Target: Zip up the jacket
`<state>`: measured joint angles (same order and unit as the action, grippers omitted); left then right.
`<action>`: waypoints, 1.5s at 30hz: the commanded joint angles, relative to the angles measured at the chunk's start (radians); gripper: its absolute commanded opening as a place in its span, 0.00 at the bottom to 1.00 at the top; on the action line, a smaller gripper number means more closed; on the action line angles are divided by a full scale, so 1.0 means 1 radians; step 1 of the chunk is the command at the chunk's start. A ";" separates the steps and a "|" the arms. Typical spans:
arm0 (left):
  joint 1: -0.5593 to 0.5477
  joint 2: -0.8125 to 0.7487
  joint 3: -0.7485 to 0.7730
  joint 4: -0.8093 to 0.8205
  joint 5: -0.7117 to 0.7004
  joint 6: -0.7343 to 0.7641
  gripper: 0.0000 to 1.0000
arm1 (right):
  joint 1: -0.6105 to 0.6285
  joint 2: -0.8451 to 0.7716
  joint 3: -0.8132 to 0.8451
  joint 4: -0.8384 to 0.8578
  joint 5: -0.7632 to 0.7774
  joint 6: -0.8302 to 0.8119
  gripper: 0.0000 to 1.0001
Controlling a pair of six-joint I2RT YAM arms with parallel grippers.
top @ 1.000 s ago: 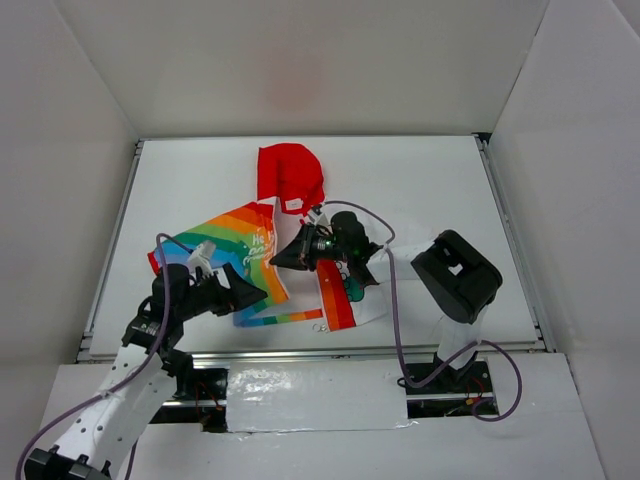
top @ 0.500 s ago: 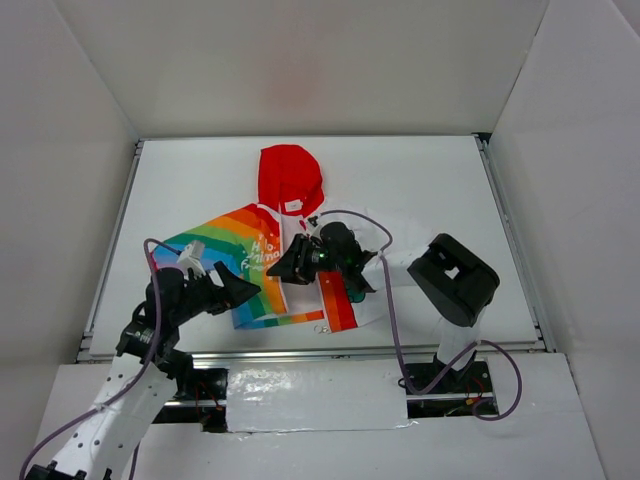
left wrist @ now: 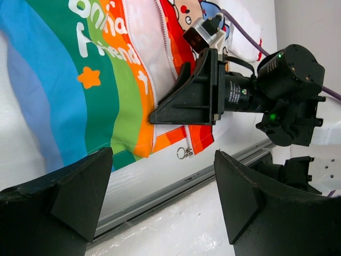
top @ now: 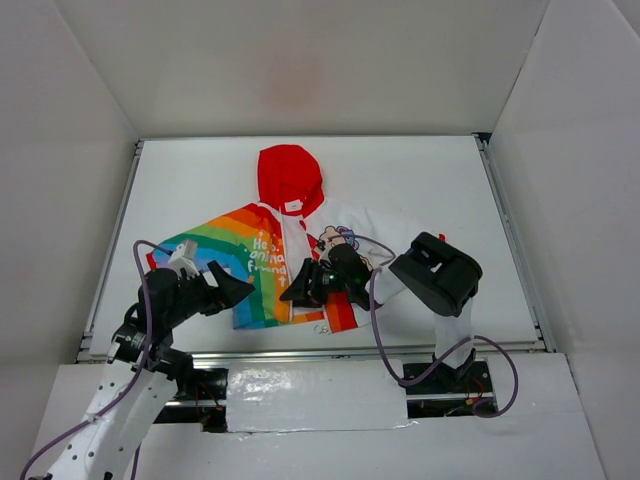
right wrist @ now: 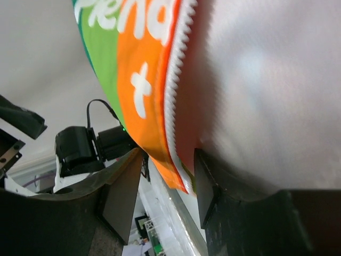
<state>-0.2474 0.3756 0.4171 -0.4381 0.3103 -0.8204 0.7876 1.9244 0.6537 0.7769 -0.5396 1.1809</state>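
Light, floppy rainbow-and-white hooded jacket (top: 235, 262): right pincer (left wrist: 155, 114) closing on its zipper edge (right wrist: 173, 80), left pincer (left wrist: 162, 158) spread at eight o'clock. Best grip: six-o'clock zipper pull (left wrist: 185, 153).

Jacket spread flat, grip shifted down the zipper.

Opened the jacket (top: 250, 270) out across the bench (top: 450, 180): hood (top: 289, 178) rounded and squared up, rainbow half (top: 225, 255) widened with its white lettering readable, white printed half (top: 365, 225) uncovered to the right. Carried the right fingers (top: 300, 287) from above the middle of the zipper down toward the near hem. Drew the left fingers (top: 228, 290) back leftward, further from the zipper.
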 commanded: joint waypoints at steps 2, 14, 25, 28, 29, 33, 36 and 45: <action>-0.004 -0.004 0.034 0.002 -0.004 0.017 0.89 | -0.002 -0.016 -0.057 0.114 -0.022 0.023 0.49; -0.004 0.014 0.023 0.019 0.021 0.020 0.89 | -0.002 0.016 -0.083 0.251 -0.065 0.086 0.08; -0.004 0.052 -0.046 0.073 0.134 -0.008 0.86 | -0.004 0.005 -0.069 0.419 -0.123 0.126 0.00; -0.004 0.059 -0.104 0.154 0.212 -0.046 0.85 | -0.002 0.045 -0.059 0.568 -0.163 0.196 0.00; -0.004 0.056 -0.118 0.173 0.228 -0.055 0.85 | -0.004 0.062 -0.055 0.614 -0.169 0.209 0.00; -0.007 0.054 -0.176 0.251 0.277 -0.088 0.83 | -0.002 0.061 -0.026 0.601 -0.178 0.223 0.00; -0.007 0.059 -0.201 0.288 0.302 -0.091 0.83 | -0.002 0.032 -0.013 0.542 -0.181 0.203 0.00; -0.007 0.092 -0.274 0.415 0.314 -0.108 0.71 | 0.027 0.001 0.040 0.389 -0.195 0.145 0.00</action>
<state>-0.2489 0.4461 0.1547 -0.1261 0.5945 -0.9230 0.7944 1.9713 0.6571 1.1965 -0.7162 1.3643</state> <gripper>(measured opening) 0.723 0.010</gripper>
